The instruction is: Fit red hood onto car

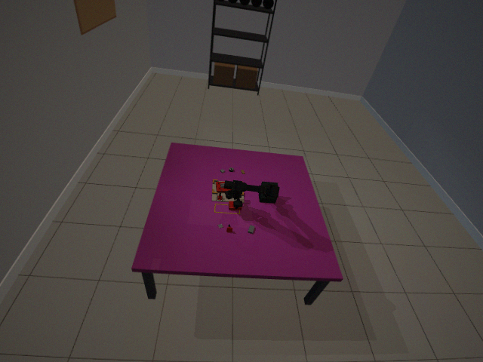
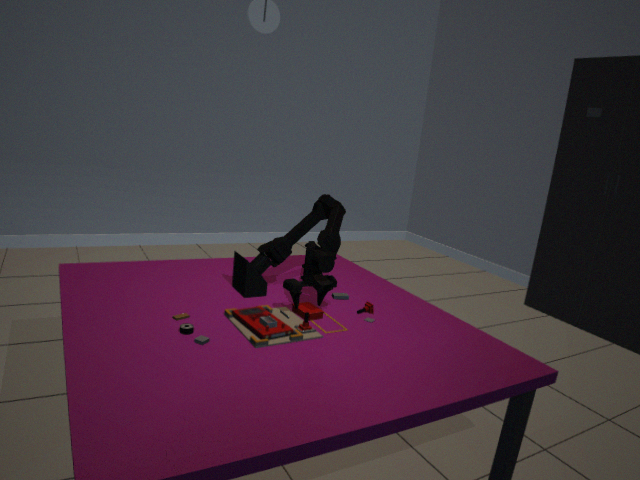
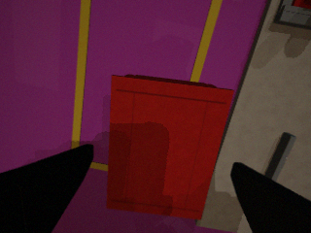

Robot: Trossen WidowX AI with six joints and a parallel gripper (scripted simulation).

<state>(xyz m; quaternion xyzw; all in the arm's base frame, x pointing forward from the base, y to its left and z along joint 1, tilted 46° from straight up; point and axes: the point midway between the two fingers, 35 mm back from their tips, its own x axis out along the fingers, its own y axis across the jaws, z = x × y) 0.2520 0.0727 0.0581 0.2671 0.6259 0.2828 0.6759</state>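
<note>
The red hood (image 3: 165,146) (image 2: 309,310) (image 1: 232,207) lies flat on the purple table, across one side of a yellow outlined rectangle (image 3: 82,73) (image 2: 336,326) and right beside the beige jig (image 3: 253,112) (image 2: 281,339). My gripper (image 3: 162,159) (image 2: 309,301) is open wide and empty. It hangs just above the hood, pointing down, with one black finger on each side of it. The red chassis (image 2: 255,319) with its grey engine block (image 2: 267,321) sits in the jig to the left of the hood. The pegs are too small to make out.
A thin grey pin (image 3: 279,152) lies on the jig near the hood. Small loose parts lie around: a grey block (image 2: 339,296), a red piece (image 2: 368,307), a black ring (image 2: 186,328), a grey tile (image 2: 201,339). The arm's base (image 2: 249,279) stands behind the jig.
</note>
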